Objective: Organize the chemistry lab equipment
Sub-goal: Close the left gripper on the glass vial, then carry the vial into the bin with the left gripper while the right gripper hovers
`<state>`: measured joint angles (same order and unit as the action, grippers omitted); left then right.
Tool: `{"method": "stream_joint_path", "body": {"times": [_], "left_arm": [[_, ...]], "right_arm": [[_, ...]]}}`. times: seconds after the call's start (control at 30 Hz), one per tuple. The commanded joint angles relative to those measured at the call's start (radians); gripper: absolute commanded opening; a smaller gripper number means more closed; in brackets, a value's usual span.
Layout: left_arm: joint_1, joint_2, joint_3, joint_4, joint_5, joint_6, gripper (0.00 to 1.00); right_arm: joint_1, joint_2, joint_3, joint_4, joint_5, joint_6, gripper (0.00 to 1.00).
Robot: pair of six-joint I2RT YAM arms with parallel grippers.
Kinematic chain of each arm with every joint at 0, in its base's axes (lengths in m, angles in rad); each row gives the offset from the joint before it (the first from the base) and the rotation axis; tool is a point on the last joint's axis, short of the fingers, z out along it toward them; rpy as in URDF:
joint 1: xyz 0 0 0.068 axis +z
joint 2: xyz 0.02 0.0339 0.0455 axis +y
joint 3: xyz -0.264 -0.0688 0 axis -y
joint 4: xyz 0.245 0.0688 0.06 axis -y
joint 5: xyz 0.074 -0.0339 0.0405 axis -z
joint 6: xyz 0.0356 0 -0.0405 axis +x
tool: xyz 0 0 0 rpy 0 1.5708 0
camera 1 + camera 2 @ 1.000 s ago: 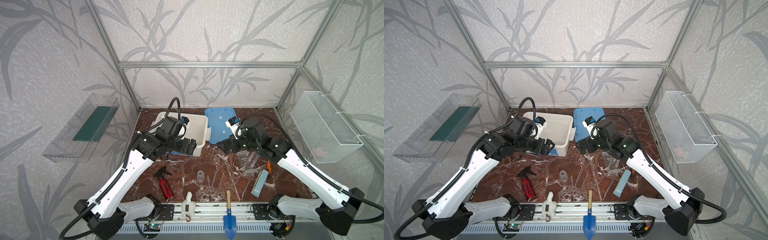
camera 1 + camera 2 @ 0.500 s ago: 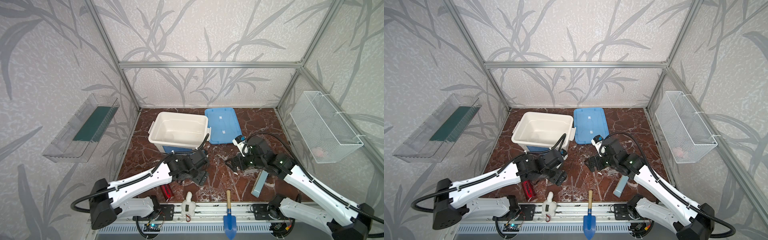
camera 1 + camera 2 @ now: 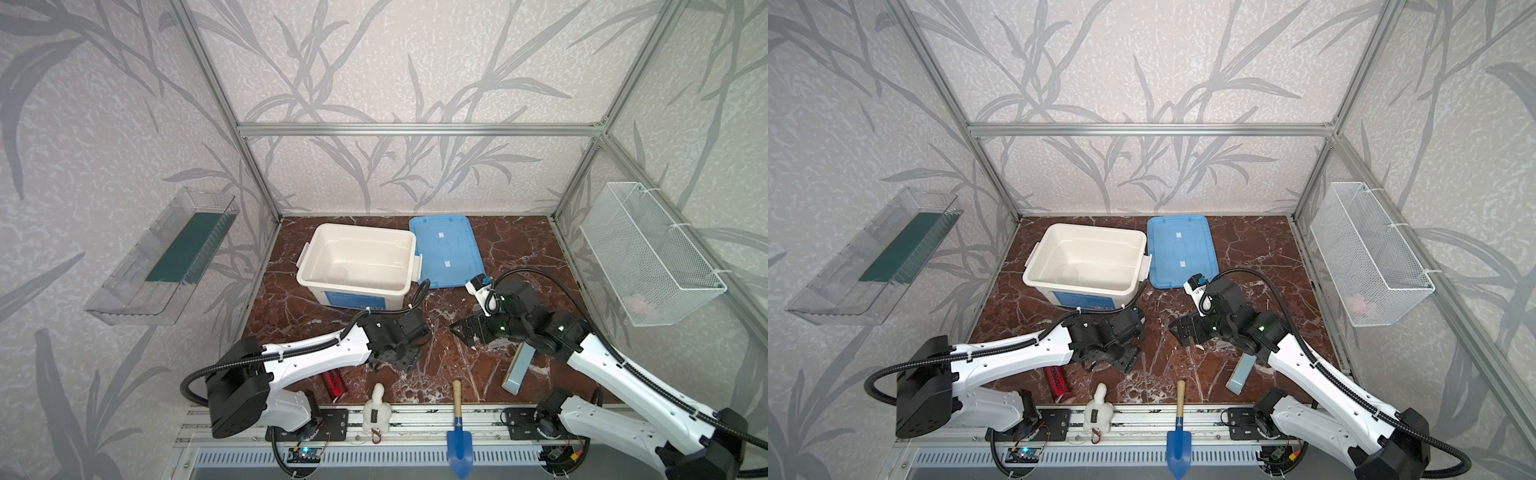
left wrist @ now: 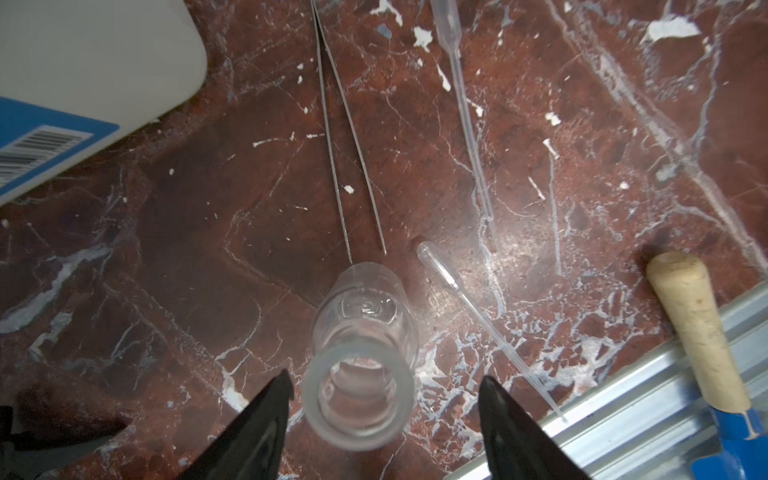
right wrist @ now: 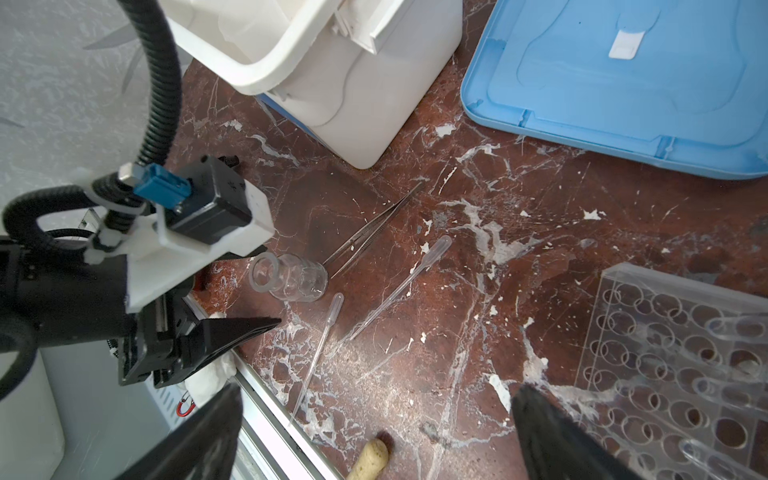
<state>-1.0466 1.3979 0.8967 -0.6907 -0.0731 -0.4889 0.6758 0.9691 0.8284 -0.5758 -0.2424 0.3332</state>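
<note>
Fingers (image 4: 266,419) of the left gripper (image 4: 384,377) stand apart on either side of the small clear glass bottle (image 4: 361,332), which rests on the marble table (image 4: 166,249) near the front rail, its mouth toward the gripper. One finger is almost at the rim and the other is clear of it, so the bottle is not gripped. The tips of the metal tweezers (image 4: 349,145) lie just beside the bottle's base. Two clear pipettes (image 4: 465,124) lie a little further right, near each other but apart. The right gripper (image 5: 379,387) hangs low over the table with its jaws spread wide, and it holds nothing. The clear perforated tube rack (image 5: 665,332) sits by its outer finger, with clear tubes lying across the top. Behind them all, the white bin (image 3: 357,228) and blue lid (image 3: 444,249) sit side by side.
</note>
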Motion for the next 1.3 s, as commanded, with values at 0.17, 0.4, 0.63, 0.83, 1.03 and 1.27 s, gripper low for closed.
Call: {"method": "stream_joint_path", "body": {"times": [0.17, 0.4, 0.63, 0.83, 1.03, 1.27], "left_arm": [[-0.006, 0.058, -0.025, 0.069, -0.074, -0.068, 0.65], [-0.007, 0.124, -0.043, 0.109, -0.081, -0.070, 0.64], [-0.007, 0.130, -0.024, 0.082, -0.124, -0.077, 0.55], [-0.007, 0.076, 0.014, 0.003, -0.120, -0.091, 0.43], [-0.007, -0.111, 0.101, -0.161, -0.141, -0.110, 0.31], [0.063, -0.216, 0.378, -0.367, -0.180, -0.048, 0.26]], "right_arm": [[-0.001, -0.005, 0.005, 0.022, -0.011, 0.004, 0.98], [0.000, 0.005, -0.009, 0.030, -0.016, 0.004, 0.97], [-0.001, 0.001, -0.015, 0.025, 0.001, 0.005, 0.97], [0.000, 0.002, -0.014, 0.022, -0.001, 0.003, 0.96], [-0.001, 0.008, 0.013, 0.028, 0.008, 0.003, 0.96], [0.002, 0.074, 0.110, 0.088, -0.030, 0.010, 0.95]]}}
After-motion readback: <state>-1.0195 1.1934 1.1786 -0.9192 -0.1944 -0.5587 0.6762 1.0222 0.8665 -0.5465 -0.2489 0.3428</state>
